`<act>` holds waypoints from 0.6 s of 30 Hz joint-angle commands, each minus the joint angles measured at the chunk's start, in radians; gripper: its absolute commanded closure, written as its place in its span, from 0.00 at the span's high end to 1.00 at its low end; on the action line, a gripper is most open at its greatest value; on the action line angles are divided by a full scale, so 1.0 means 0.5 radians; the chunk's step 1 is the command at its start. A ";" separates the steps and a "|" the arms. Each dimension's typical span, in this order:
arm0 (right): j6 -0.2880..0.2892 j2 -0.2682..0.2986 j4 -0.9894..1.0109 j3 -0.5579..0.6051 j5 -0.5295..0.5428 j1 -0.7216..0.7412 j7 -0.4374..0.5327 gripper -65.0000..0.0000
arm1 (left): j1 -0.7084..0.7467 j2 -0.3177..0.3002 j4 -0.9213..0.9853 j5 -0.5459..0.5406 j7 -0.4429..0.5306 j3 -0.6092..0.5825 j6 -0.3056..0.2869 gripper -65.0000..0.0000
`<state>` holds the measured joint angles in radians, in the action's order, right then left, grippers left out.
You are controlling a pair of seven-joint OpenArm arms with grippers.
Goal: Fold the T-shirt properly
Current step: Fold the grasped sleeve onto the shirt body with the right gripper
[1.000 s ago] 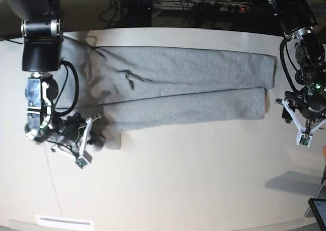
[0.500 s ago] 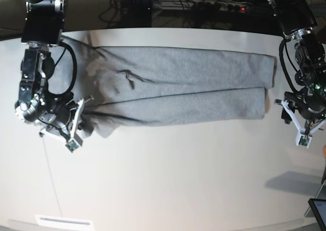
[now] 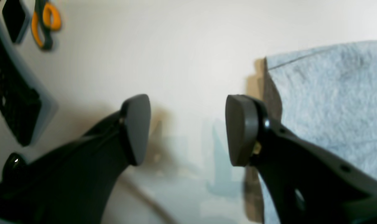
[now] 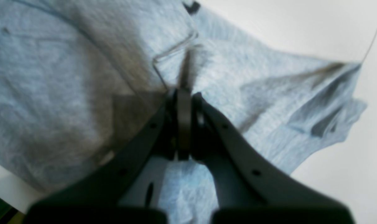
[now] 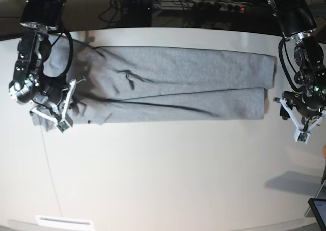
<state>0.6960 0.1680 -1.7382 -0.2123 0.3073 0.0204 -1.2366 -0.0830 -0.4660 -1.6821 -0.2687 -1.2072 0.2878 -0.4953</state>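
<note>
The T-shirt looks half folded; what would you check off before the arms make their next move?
1. T-shirt flat in a long band on the table: ok.
2. Right gripper fingers shut on cloth: ok.
3. Left gripper open, nothing held: ok.
4. Left gripper beside the shirt's end, over bare table: ok.
5. Sleeve end by the right gripper smooth: not ok, bunched.
6. Lettering side facing down: cannot tell.

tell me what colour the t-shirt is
Heather grey T-shirt; a bit of black print showing. The base view shows it best.
</note>
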 commanded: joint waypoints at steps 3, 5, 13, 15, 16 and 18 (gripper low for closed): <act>0.004 0.018 -0.094 -0.010 0.019 -0.018 -0.008 0.00 | -0.038 -0.042 0.012 0.005 0.032 0.012 0.010 0.58; 0.004 0.018 -0.119 -0.010 0.019 -0.030 -0.048 0.00 | -0.041 -0.042 0.009 0.005 0.032 0.012 0.010 0.58; 0.004 0.018 -0.201 -0.013 0.019 -0.134 -0.069 0.00 | -0.044 -0.042 0.006 0.005 0.032 0.012 0.010 0.58; 0.004 0.018 -0.208 -0.013 0.016 -0.171 -0.069 0.00 | -0.044 -0.042 0.006 0.005 0.032 0.012 0.010 0.58; 0.004 0.018 -0.214 -0.013 0.016 -0.190 -0.069 0.00 | -0.044 -0.045 0.006 0.005 0.032 0.012 0.010 0.58; 0.004 0.018 -0.217 -0.013 0.016 -0.217 -0.069 0.00 | -0.044 -0.045 0.006 0.005 0.032 0.012 0.010 0.58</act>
<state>0.6964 0.1669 -1.8244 -0.2138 0.3099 -0.1013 -1.2781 -0.0879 -0.4679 -1.6630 -0.2661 -1.2076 0.2878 -0.4953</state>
